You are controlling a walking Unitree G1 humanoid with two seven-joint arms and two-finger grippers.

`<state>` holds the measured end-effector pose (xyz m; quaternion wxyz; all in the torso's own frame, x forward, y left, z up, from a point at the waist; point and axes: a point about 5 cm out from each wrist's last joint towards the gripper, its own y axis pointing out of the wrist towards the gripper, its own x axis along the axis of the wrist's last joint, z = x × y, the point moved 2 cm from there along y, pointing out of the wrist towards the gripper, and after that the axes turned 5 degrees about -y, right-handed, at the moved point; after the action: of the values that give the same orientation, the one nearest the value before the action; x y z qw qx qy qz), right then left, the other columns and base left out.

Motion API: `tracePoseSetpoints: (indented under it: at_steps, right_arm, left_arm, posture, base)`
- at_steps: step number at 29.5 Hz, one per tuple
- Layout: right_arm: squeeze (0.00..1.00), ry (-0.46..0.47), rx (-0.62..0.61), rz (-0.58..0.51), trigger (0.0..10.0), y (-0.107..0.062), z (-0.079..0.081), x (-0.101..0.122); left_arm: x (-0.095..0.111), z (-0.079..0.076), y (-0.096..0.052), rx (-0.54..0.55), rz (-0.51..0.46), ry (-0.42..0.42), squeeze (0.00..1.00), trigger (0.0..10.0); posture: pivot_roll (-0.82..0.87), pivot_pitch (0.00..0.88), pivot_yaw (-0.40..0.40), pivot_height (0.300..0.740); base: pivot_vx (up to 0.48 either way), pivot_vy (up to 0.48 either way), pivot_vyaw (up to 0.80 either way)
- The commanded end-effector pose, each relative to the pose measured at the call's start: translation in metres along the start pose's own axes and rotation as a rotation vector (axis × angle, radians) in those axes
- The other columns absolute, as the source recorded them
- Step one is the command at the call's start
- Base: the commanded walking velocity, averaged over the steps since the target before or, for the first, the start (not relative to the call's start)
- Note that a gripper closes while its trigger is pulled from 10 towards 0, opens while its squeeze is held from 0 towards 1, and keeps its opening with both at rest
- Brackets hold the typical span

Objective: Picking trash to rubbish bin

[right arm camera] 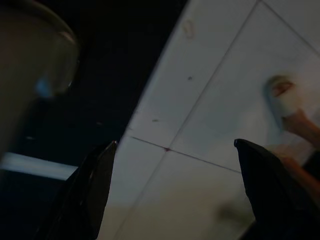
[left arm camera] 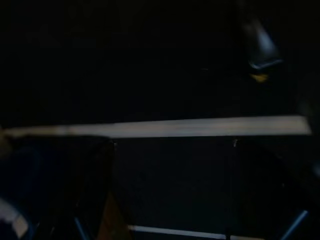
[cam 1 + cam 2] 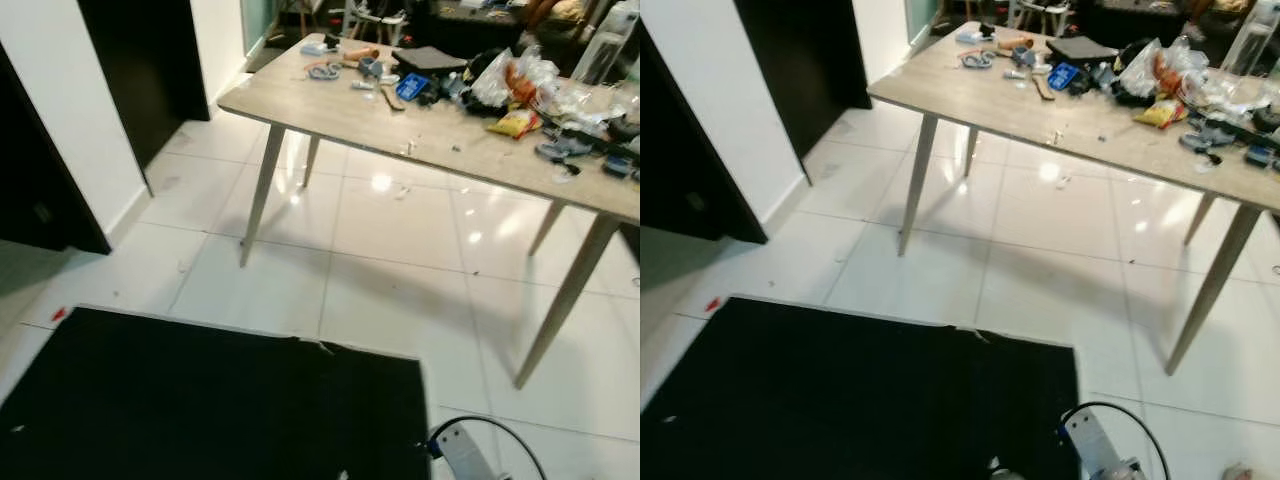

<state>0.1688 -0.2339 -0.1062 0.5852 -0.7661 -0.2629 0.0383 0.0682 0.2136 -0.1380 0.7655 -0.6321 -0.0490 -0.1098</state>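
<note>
A long wooden table (image 3: 300, 105) on slanted legs stands ahead, strewn with litter: a yellow snack packet (image 3: 515, 122), crumpled clear plastic bags (image 3: 510, 75), a blue item (image 3: 411, 87) and small tools. Tiny scraps lie on the white tiles under it (image 3: 403, 190), and a red scrap (image 3: 58, 313) lies at the left. My right gripper (image 1: 175, 144) hangs low over the tiles, open with nothing between its black fingers (image 1: 92, 185). Its silver forearm (image 3: 465, 455) shows at the lower edge. The left wrist view is very dark, with one pale strip (image 2: 160, 127) across it.
A large black mat (image 3: 200, 400) covers the floor just before me. Dark doorways (image 3: 150, 60) and a white wall (image 3: 60, 110) stand at the left. Table legs (image 3: 258, 195) (image 3: 560, 305) frame open tiled floor. A person's foot (image 1: 295, 120) is near my right gripper.
</note>
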Motion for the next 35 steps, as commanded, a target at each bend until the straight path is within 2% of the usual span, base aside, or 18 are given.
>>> tracePoseSetpoints:
  at_steps: [1, 2, 3, 8, 9, 10, 12, 14, 17, 18, 19, 21, 22, 24, 25, 28, 30, 35]
  right_arm:
    - [0.00, 0.034, -0.013, -0.014, 10.0, 0.000, -0.002, 0.001]
    - [0.00, 0.051, -0.019, -0.027, 10.0, 0.000, -0.004, 0.003]
    - [0.00, 0.051, -0.019, -0.027, 10.0, 0.000, -0.004, 0.003]
    - [0.00, 0.121, -0.047, -0.105, 10.0, -0.001, -0.009, 0.024]
    - [0.00, 0.121, -0.047, -0.105, 10.0, -0.001, -0.009, 0.024]
    - [0.00, 0.130, -0.043, -0.117, 10.0, -0.001, -0.007, 0.028]
    - [0.00, 0.141, -0.031, -0.133, 10.0, -0.002, -0.004, 0.034]
    - [0.00, 0.153, -0.011, -0.158, 10.0, -0.002, 0.001, 0.044]
    - [0.00, 0.153, 0.051, -0.198, 10.0, -0.004, 0.011, 0.057]
    - [0.00, 0.143, 0.064, -0.209, 10.0, -0.004, 0.014, 0.061]
    - [0.00, 0.143, 0.064, -0.209, 10.0, -0.004, 0.014, 0.061]
    - [0.00, 0.121, 0.095, -0.239, 10.0, -0.006, 0.023, 0.071]
    - [0.00, 0.121, 0.095, -0.239, 10.0, -0.006, 0.023, 0.071]
    - [0.00, 0.110, 0.127, -0.261, 10.0, -0.008, 0.030, 0.078]
    - [0.00, 0.110, 0.127, -0.261, 10.0, -0.008, 0.030, 0.078]
    - [0.00, 0.063, 0.180, -0.275, 10.0, -0.009, 0.045, 0.081]
    - [0.00, 0.034, 0.212, -0.287, 10.0, -0.010, 0.055, 0.083]
    - [0.00, -0.062, 0.251, -0.285, 10.0, -0.011, 0.068, 0.081]
  left_arm:
    - [0.080, 0.014, -0.003, 0.058, -0.294, -0.121, 0.00, 10.0]
    - [0.090, 0.026, -0.005, 0.100, -0.334, -0.158, 0.00, 10.0]
    - [0.090, 0.026, -0.005, 0.100, -0.334, -0.158, 0.00, 10.0]
    - [0.138, 0.123, -0.034, 0.421, -0.557, -0.466, 0.00, 10.0]
    - [0.138, 0.123, -0.034, 0.421, -0.557, -0.466, 0.00, 10.0]
    - [0.155, 0.135, -0.042, 0.382, -0.646, -0.593, 0.00, 10.0]
    - [0.180, 0.132, -0.051, 0.239, -0.764, -0.685, 0.00, 10.0]
    - [0.219, 0.108, -0.065, 0.028, -0.923, -0.594, 0.00, 10.0]
    - [0.254, 0.060, -0.083, -0.348, -1.059, -0.538, 0.00, 10.0]
    - [0.260, 0.048, -0.088, -0.438, -1.087, -0.511, 0.00, 10.0]
    - [0.260, 0.048, -0.088, -0.438, -1.087, -0.511, 0.00, 10.0]
    - [0.269, 0.007, -0.104, -0.681, -1.140, -0.393, 0.00, 10.0]
    - [0.269, 0.007, -0.104, -0.681, -1.140, -0.393, 0.00, 10.0]
    - [0.274, -0.025, -0.121, -0.849, -1.180, -0.301, 0.00, 10.0]
    - [0.274, -0.025, -0.121, -0.849, -1.180, -0.301, 0.00, 10.0]
    - [0.280, -0.048, -0.147, -0.959, -1.273, -0.270, 0.00, 10.0]
    - [0.283, -0.050, -0.162, -1.008, -1.339, -0.306, 0.00, 10.0]
    - [0.281, -0.051, -0.179, -1.055, -1.401, -0.292, 0.00, 10.0]
  posture:
    - [0.05, 0.041, -0.026, 0.740]
    - [0.04, 0.042, -0.025, 0.740]
    - [0.04, 0.042, -0.025, 0.740]
    - [0.04, 0.035, -0.013, 0.740]
    - [0.04, 0.035, -0.013, 0.740]
    - [0.04, 0.029, -0.009, 0.740]
    - [0.04, 0.023, -0.007, 0.740]
    - [0.04, 0.014, -0.006, 0.740]
    - [0.05, 0.012, -0.001, 0.740]
    - [0.05, 0.013, 0.002, 0.740]
    - [0.05, 0.013, 0.002, 0.740]
    - [0.04, 0.030, 0.017, 0.740]
    - [0.04, 0.030, 0.017, 0.740]
    - [0.05, 0.033, 0.021, 0.740]
    - [0.05, 0.033, 0.021, 0.740]
    - [0.05, 0.037, 0.029, 0.740]
    - [0.06, 0.046, 0.025, 0.740]
    - [0.07, 0.073, 0.018, 0.740]
  base:
    - [0.000, 0.000, -0.77]
    - [0.000, 0.000, -0.77]
    - [0.000, 0.000, -0.77]
    - [0.000, 0.000, -0.77]
    - [0.000, 0.000, -0.77]
    - [0.000, 0.000, -0.77]
    - [0.000, 0.000, -0.77]
    - [0.000, 0.000, -0.77]
    - [0.000, 0.000, -0.71]
    - [0.000, 0.000, 0.00]
    - [0.000, 0.000, 0.00]
    - [0.000, 0.000, 0.00]
    - [0.000, 0.000, 0.00]
    - [0.000, 0.000, 0.00]
    - [0.000, 0.000, 0.00]
    - [0.000, 0.000, 0.00]
    - [0.174, 0.000, 0.00]
    - [0.454, 0.000, 0.00]
